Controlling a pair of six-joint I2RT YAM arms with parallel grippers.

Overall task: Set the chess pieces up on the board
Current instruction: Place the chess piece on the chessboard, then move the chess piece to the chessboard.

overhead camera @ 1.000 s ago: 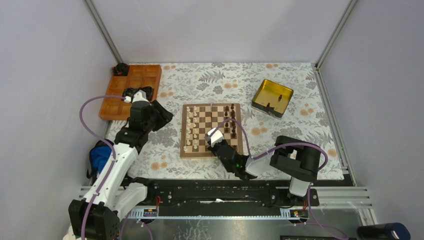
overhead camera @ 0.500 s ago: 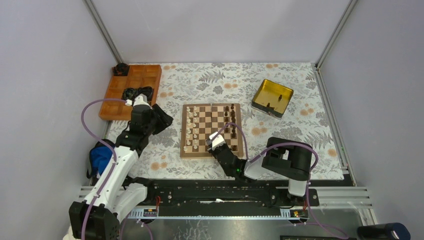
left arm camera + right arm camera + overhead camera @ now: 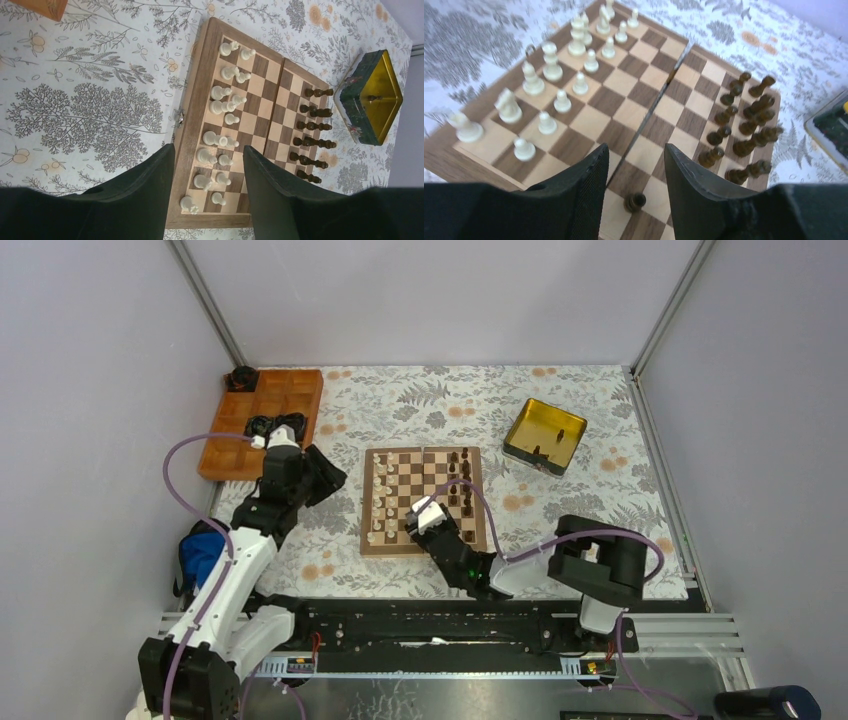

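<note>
Dark-brown turned wooden pawn point(image 3: 635, 201) appears to stand upright, long axis vertical, on a near square just right of the fold seam of the square wooden chessboard point(image 3: 631, 112). It lies below and between the black fingers of the right gripper point(image 3: 634, 155), whose jaws stand apart, touch nothing and hold nothing. The step in hand reads as the release of this pawn. It appears to sit left of the line of the other dark pawns, though the steep view makes its exact square hard to fix. The next move calls for a straight upward lift, so that neither finger tips the piece, and then either a check of its square or a reach for another piece. Farther off, the remaining dark-brown chessmen point(image 3: 744, 120) stand upright in two files along the board's right side. The cream-white chessmen point(image 3: 551, 60) stand likewise along its left side, so the two sets face each other left to right and the seam runs near to far. The left gripper point(image 3: 207, 150) hangs to the left of the board over the grey floral tablecloth point(image 3: 420, 400), its jaws about half open and empty. Well to the far right of the board lies a green-walled, gold-lined tin point(image 3: 352, 107) holding something small and dark that cannot be identified. At the far left sits an orange compartmented tray point(image 3: 290, 390) with black ring-shaped items point(image 3: 275, 425).
</note>
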